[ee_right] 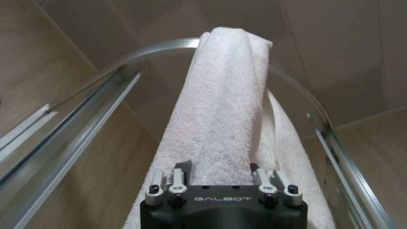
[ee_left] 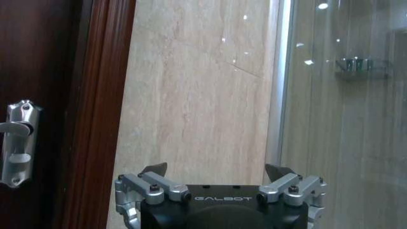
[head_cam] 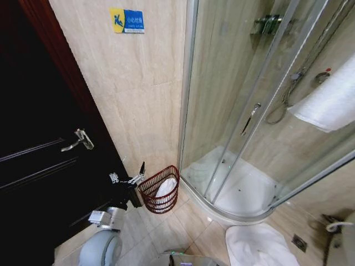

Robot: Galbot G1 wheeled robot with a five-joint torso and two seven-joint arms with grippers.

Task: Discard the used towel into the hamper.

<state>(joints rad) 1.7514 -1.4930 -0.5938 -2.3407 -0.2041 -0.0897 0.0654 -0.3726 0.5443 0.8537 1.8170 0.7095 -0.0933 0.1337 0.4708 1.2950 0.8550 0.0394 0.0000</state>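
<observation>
The hamper (head_cam: 160,190) is standing on the floor (head_cam: 183,224) in the corner where the tiled wall (head_cam: 138,94) is meeting the shower's (head_cam: 260,111) curved base, with the dark door (head_cam: 39,166) to its left. Its flat back is sitting against the wall and its rim is lying just beside the shower's edge. White cloth (head_cam: 166,187) is already lying inside it. The left hand (head_cam: 128,178) is hovering at the hamper's left rim, near the door; in the left wrist view the left hand (ee_left: 216,171) is standing wide with nothing between its fingers (ee_left: 154,168), facing bare wall between the door frame (ee_left: 102,109) and the shower's metal post (ee_left: 275,81). The door handle (head_cam: 77,140) is projecting above and to the left of this hand. Open floor is lying in front of the hamper, bounded on the right by a white mat (head_cam: 258,246) at the shower's foot. The towel (head_cam: 327,100) is hanging over the top rail (ee_right: 127,62) of the shower, high on the right and well apart from the hamper. In the right wrist view the right hand (ee_right: 220,168) is sitting at the towel (ee_right: 222,109), its fingers (ee_right: 181,168) standing on either side of the draped fold; whether they are pressing it cannot be told.
</observation>
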